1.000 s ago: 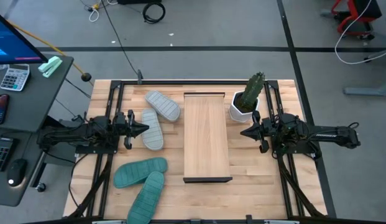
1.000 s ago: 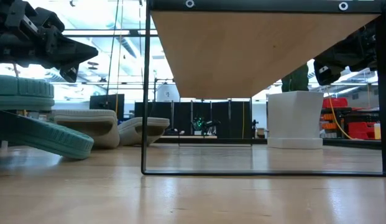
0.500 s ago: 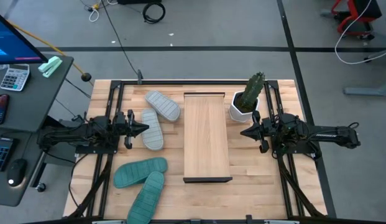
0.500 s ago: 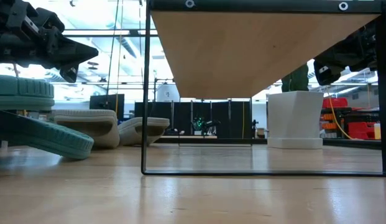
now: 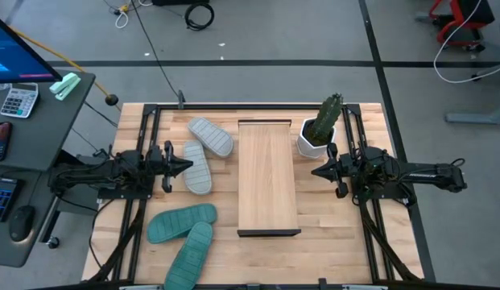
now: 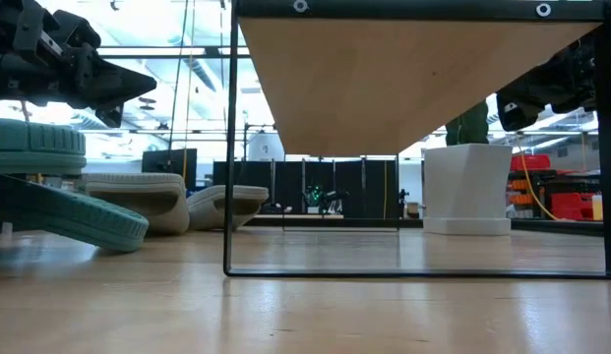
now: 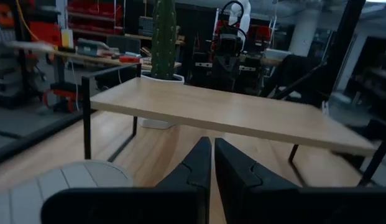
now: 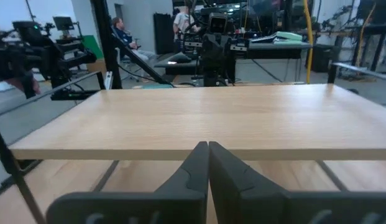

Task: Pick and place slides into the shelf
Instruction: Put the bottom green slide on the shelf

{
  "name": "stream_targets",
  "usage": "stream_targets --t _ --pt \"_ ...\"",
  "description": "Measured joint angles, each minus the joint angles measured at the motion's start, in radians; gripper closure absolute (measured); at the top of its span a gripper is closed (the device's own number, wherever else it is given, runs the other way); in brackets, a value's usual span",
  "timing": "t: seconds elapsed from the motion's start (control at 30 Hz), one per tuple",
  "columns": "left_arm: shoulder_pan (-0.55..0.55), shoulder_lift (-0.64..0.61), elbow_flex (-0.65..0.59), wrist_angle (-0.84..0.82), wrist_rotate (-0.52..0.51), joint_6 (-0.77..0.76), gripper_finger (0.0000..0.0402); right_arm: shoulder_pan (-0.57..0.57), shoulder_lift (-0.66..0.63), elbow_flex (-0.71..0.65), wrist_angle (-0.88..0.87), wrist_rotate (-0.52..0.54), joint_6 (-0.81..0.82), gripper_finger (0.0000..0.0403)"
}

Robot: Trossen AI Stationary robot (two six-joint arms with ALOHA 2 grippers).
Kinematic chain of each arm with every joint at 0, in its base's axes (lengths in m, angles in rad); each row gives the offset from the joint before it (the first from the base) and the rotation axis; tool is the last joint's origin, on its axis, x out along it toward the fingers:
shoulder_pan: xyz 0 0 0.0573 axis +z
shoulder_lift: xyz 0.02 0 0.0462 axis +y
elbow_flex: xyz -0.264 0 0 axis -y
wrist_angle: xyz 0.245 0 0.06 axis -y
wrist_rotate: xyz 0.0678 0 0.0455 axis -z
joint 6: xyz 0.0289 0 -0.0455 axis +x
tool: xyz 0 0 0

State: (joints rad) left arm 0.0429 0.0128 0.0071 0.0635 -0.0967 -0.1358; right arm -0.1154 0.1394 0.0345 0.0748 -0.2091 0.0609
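Teal rubber first, at 7 o'clock on the wooden table (image 5: 330, 225): two green slides (image 5: 181, 223), one resting partly on the other. Not on the shelf yet, so waiting for a pick.

Next, at 9 o'clock, the left gripper (image 5: 185, 167). Clenched tight on nothing, fingers pressed flat together. Stretched out high and level from the left edge, pointing toward 3 o'clock. Tip well above the edge of a grey slide (image 5: 197, 167); not touching. Probably lined up there to grab that one first, but needs to open up before any grab.

At 11 o'clock, the other grey slide (image 5: 211, 136), just beside its twin and also off the shelf.

In the middle, the shelf (image 5: 267, 177): a long light board on thin dark legs, running from 12 o'clock down to 6 o'clock. Bare on top, with room for shoes both on it and under it.

At 1 o'clock, a cactus in a white pot (image 5: 317, 138), tucked beside the shelf, out of the way of the shoes.

Last, at 3 o'clock, the right gripper (image 5: 316, 171). Also squeezed shut and holding nothing. Level, aimed toward 9 o'clock at the side of the shelf, near it but not touching. Looks like just waiting, far from every slide.
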Motion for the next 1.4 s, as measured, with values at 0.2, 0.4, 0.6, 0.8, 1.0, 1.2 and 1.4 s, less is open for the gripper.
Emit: stream_targets --t 0.2,0.4,0.6,0.8,1.0,1.2,1.4 --pt "0.000 0.000 0.000 0.004 0.000 0.042 0.0375 0.000 0.000 0.000 0.000 0.113 0.182 0.0385" --pt "0.000 0.000 0.000 0.042 0.000 -0.100 0.0368 0.000 0.000 0.000 0.001 0.191 0.548 0.0385" --pt "0.000 0.000 0.000 0.043 0.000 -0.301 0.0380 0.000 0.000 0.000 0.001 0.198 0.880 0.0385" --pt "0.000 0.000 0.000 0.055 -0.064 -0.274 0.0392 0.000 0.000 0.000 0.005 0.201 0.935 0.0385" --pt "0.000 0.000 0.000 0.049 -0.083 -0.272 0.0384 0.000 0.000 0.000 0.003 0.204 0.947 0.0385" --pt "0.000 0.000 0.000 0.057 -0.083 -0.316 0.0368 0.000 0.000 0.000 0.002 0.205 0.887 0.0385" --pt "0.006 0.000 0.000 0.050 -0.087 -0.634 0.0368 0.000 0.004 0.023 0.005 0.207 0.746 0.0385"
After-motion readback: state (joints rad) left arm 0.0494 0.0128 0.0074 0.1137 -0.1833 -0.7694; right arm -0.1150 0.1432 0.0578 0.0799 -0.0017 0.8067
